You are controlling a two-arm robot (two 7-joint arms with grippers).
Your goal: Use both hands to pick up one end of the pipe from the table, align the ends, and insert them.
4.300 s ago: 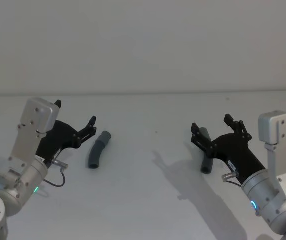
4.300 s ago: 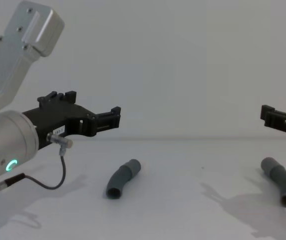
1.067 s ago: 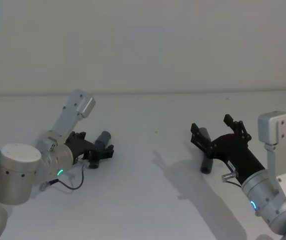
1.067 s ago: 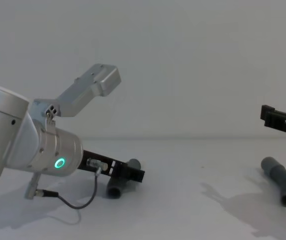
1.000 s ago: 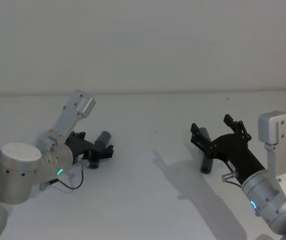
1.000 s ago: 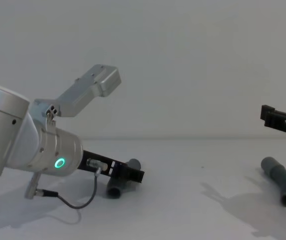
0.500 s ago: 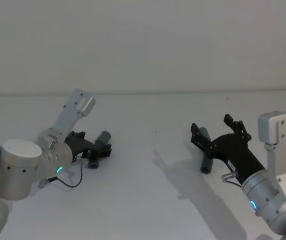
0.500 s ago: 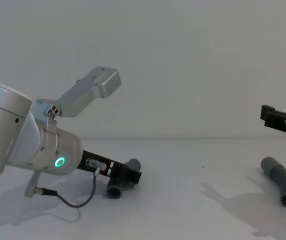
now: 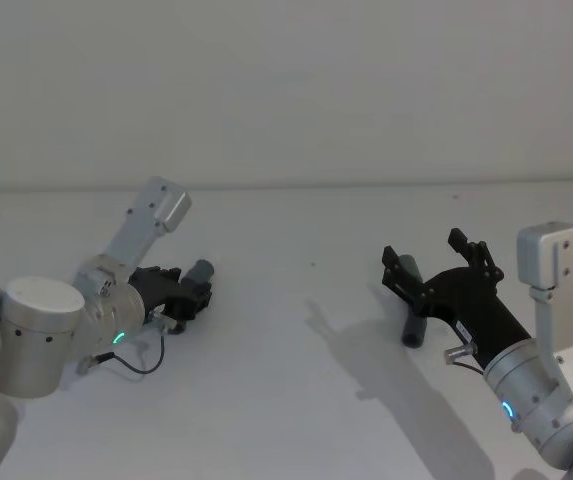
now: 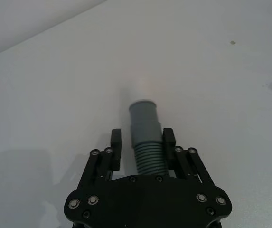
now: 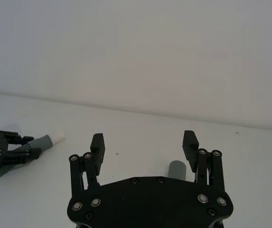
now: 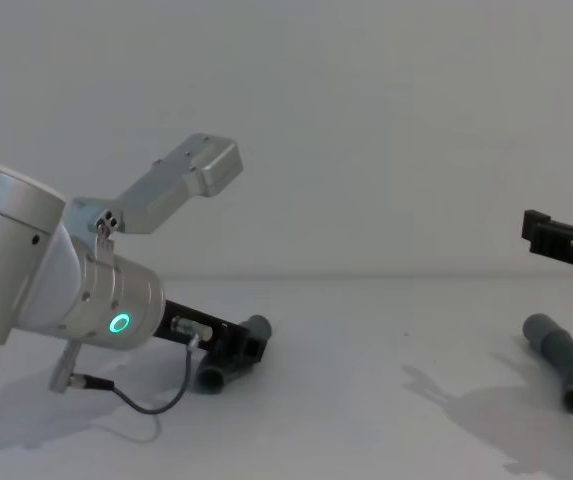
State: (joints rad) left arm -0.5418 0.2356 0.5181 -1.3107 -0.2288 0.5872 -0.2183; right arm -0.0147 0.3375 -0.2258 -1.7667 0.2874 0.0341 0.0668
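My left gripper [image 10: 142, 136] is closing on the ribbed middle of one dark grey pipe piece [image 10: 145, 128], one finger on each side. In the right wrist view this piece [image 11: 41, 141] shows a plain grey end pointing away from the left gripper [image 11: 12, 148]. In the chest view the piece [image 12: 254, 327] slants, its lower end close to the table [image 12: 366, 400]. The other grey piece [image 9: 411, 330] lies on the table at the right. My right gripper [image 9: 424, 252] hovers open well above that piece's far end [image 11: 177, 168], touching nothing.
The white table [image 9: 296, 400] runs back to a pale wall [image 9: 286, 90]. The left arm's silver wrist with its green light [image 12: 119, 323] and a thin cable [image 12: 156, 405] hang low over the table at the left.
Over the last second the left gripper's fingers started closing on the left pipe piece and drew it a little to the left. The right gripper and the right piece have stayed still.
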